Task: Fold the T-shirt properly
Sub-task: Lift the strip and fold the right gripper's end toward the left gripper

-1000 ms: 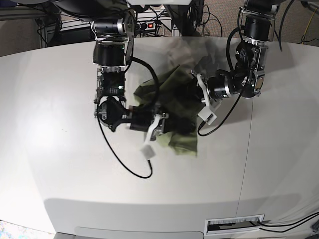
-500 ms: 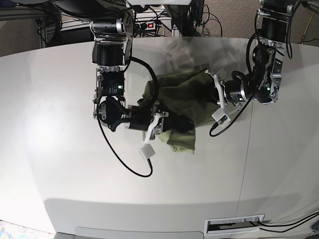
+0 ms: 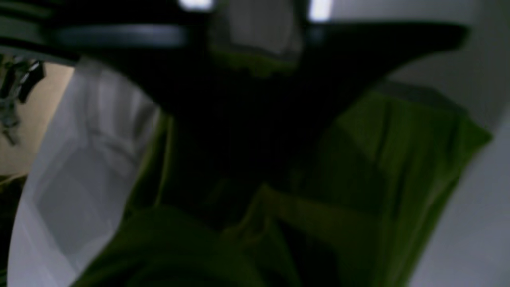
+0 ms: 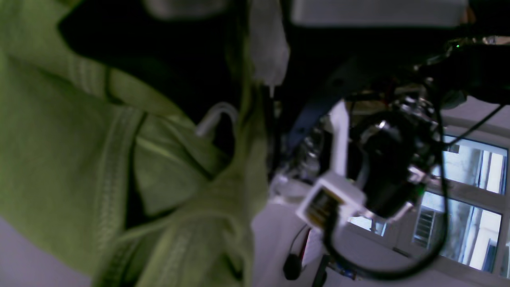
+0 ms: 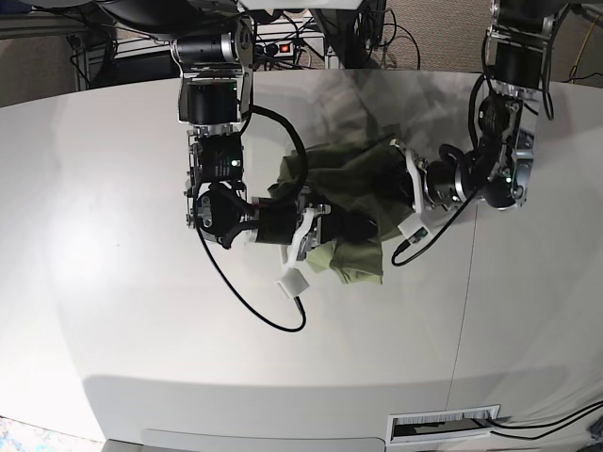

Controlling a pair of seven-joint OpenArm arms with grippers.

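Note:
The olive-green T-shirt (image 5: 353, 179) lies bunched in a crumpled heap at the table's middle. My right gripper (image 5: 317, 224) reaches in from the left and is shut on a fold of it. The right wrist view shows the green cloth (image 4: 79, 159) gathered up to the white fingertip (image 4: 267, 52) and hanging over the table. My left gripper (image 5: 407, 185) sits at the shirt's right edge. Its wrist view is dark and blurred, with green fabric (image 3: 398, 159) right below the fingers, so its jaws cannot be read.
The pale grey table (image 5: 113, 311) reaches to all sides. A black cable (image 5: 254, 315) loops from the right arm onto it, beside a white camera block (image 5: 292, 281). A slot (image 5: 443, 424) sits at the front edge. Cables and a power strip (image 5: 283, 47) lie behind.
Both arms have shifted to the right. The shirt bundle moved right with the right gripper and was drawn wider between the two grippers.

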